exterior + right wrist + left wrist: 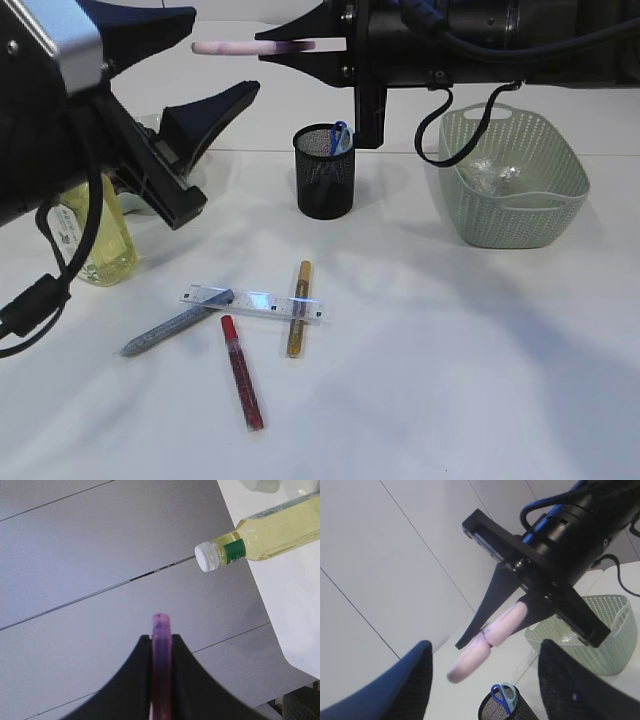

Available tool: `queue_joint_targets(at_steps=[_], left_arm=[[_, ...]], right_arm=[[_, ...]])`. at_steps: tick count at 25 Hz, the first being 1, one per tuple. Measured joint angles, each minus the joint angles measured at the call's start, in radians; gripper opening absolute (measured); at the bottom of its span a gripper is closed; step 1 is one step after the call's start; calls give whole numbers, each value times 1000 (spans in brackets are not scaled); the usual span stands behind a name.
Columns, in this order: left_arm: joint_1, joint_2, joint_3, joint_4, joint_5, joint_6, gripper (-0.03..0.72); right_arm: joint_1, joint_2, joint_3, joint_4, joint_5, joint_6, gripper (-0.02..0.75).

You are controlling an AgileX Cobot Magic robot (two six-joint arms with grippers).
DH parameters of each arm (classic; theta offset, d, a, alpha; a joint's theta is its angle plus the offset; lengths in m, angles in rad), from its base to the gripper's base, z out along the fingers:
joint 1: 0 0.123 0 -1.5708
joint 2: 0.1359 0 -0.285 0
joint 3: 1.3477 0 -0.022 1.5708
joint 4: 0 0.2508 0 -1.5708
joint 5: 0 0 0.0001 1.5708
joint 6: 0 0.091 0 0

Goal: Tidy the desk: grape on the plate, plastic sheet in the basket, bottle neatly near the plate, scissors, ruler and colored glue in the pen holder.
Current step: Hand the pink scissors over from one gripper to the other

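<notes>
From the exterior view the right claw [285,47] is clamped on a pale pink glue stick [225,46] lying level, its long axis pointing toward nine o'clock, while the black mesh pen holder [325,172] stands on the white worktop [450,330] at about five o'clock below it. In the left wrist view the left claw [485,677] gapes empty around the stick's free end. The right wrist view shows dark fingers [137,670] pinching it, a yellow-filled plastic bottle [260,542] at two o'clock.
</notes>
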Motion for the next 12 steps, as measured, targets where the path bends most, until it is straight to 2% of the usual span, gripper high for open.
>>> queue_joint_targets(at_steps=[12], left_arm=[[0, 0, 0, 0, 0, 0, 452]], right_arm=[[0, 0, 0, -6, 0, -44, 78]])
